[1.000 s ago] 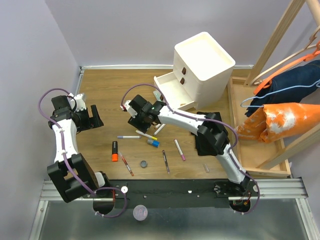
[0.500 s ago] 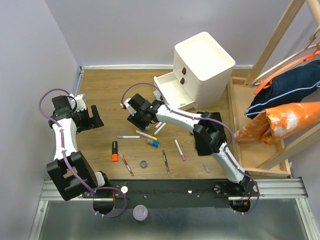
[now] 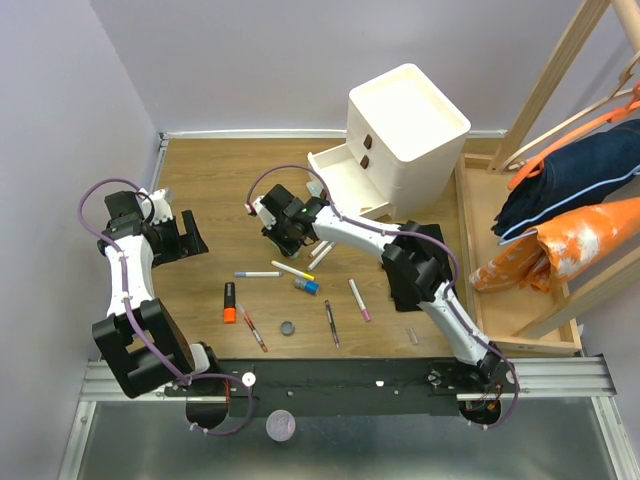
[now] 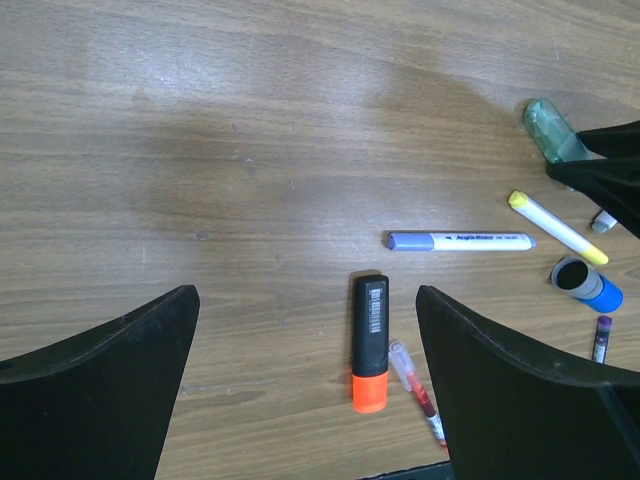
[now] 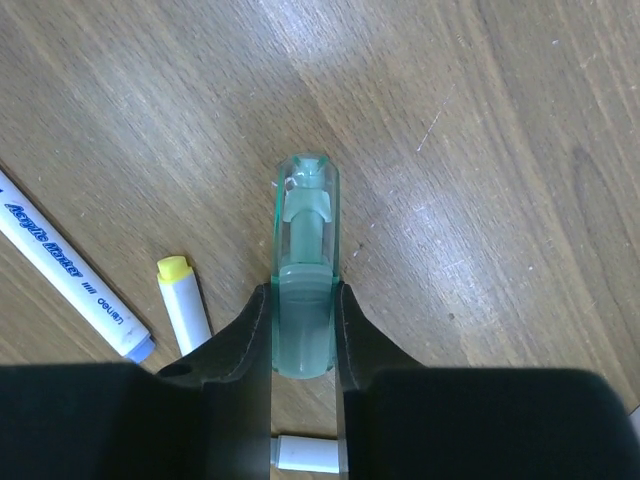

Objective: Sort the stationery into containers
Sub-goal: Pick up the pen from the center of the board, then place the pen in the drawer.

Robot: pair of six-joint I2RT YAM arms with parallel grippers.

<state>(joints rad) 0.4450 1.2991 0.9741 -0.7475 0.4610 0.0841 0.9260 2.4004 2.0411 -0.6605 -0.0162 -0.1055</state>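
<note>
In the right wrist view my right gripper [image 5: 303, 300] is shut on a pale-green highlighter [image 5: 305, 220], which lies on the wooden table with both fingers pressed to its sides. From above, that gripper [image 3: 290, 228] is left of the cabinet's open drawer [image 3: 340, 180]. My left gripper [image 3: 185, 235] hangs open at the table's left, with nothing between its fingers. Below it lie an orange highlighter [image 4: 369, 340], a purple-capped white marker [image 4: 460, 241], a yellow-capped pen [image 4: 555, 227] and a red pen [image 4: 415, 380].
The white cabinet [image 3: 408, 130] stands at the back right. More stationery lies mid-table: a blue-capped piece [image 3: 307, 286], a pink-tipped pen [image 3: 359, 299], a dark pen [image 3: 331, 323], a round cap [image 3: 288, 327]. A wooden rack [image 3: 545, 90] with clothes borders the right side.
My right gripper's fingers have closed onto the pale-green highlighter. The clothes on the rack have shifted. The left arm has not moved.
</note>
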